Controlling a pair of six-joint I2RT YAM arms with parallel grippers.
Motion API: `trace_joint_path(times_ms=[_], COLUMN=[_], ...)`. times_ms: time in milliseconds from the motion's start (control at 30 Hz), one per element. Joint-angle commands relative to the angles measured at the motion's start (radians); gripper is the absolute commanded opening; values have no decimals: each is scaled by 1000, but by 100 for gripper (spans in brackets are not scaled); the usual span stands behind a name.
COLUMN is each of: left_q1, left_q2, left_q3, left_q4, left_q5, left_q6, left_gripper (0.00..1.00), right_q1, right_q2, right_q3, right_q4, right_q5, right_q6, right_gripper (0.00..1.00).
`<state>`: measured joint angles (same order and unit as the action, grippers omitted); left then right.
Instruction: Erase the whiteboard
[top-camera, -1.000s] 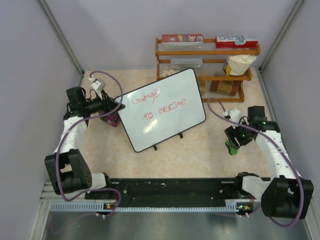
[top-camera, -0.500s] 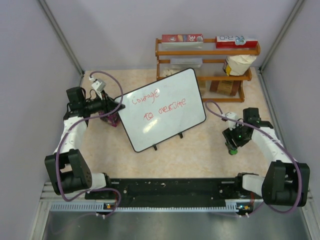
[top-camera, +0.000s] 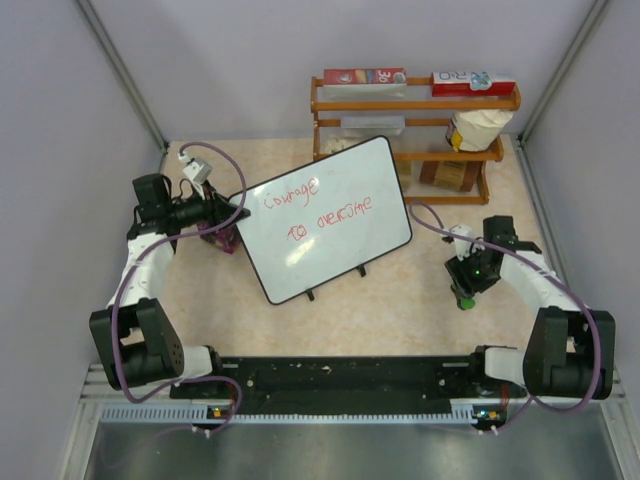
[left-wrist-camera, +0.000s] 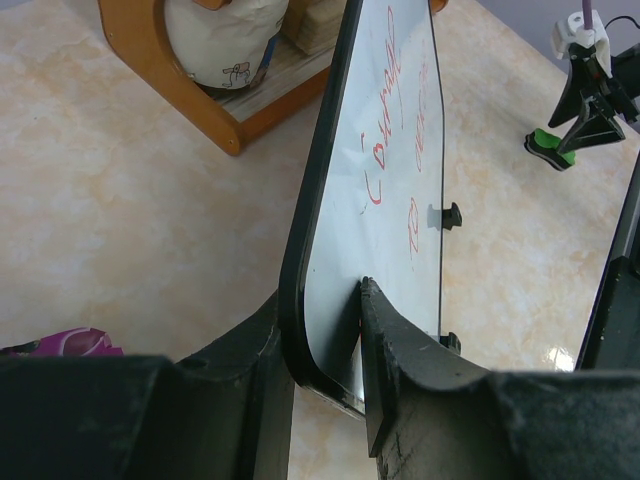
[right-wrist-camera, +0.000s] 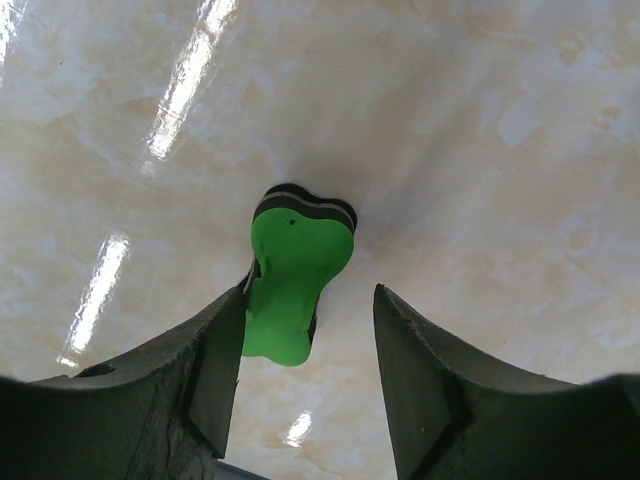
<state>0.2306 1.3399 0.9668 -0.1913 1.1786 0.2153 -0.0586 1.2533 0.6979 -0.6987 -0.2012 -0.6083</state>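
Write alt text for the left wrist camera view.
The left end effector grips the edge of the whiteboard, which carries red handwriting. Behind it stands a wooden rack; far right, a green eraser sits on the marble-patterned table.

Left wrist: whiteboard (left-wrist-camera: 400, 200) top and wooden rack (left-wrist-camera: 170, 90) run off the frame. Purple item (left-wrist-camera: 60, 343) mostly hidden behind left gripper (left-wrist-camera: 320, 295). Green eraser (right-wrist-camera: 295, 275) — left edge tucked behind a finger (right-wrist-camera: 215, 370) of right gripper (right-wrist-camera: 310, 300), contact unclear.
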Motion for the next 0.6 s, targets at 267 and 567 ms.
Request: trace_joint_path(times_ms=[267,567], left_q1=[-7,-5], left_q2=[-1,-1], left_q3=[9,0], left_q4=[-7,-11], left_q5=[-54,-56], left_q6=[121,130], left_gripper=[0,0], right_q1=[11,11], right_q2=[8,28], right_q3=[-23,-40], right_q4=[27,50], right_q5=[-27,-29], right_q6=[16,21], right_gripper=[50,44])
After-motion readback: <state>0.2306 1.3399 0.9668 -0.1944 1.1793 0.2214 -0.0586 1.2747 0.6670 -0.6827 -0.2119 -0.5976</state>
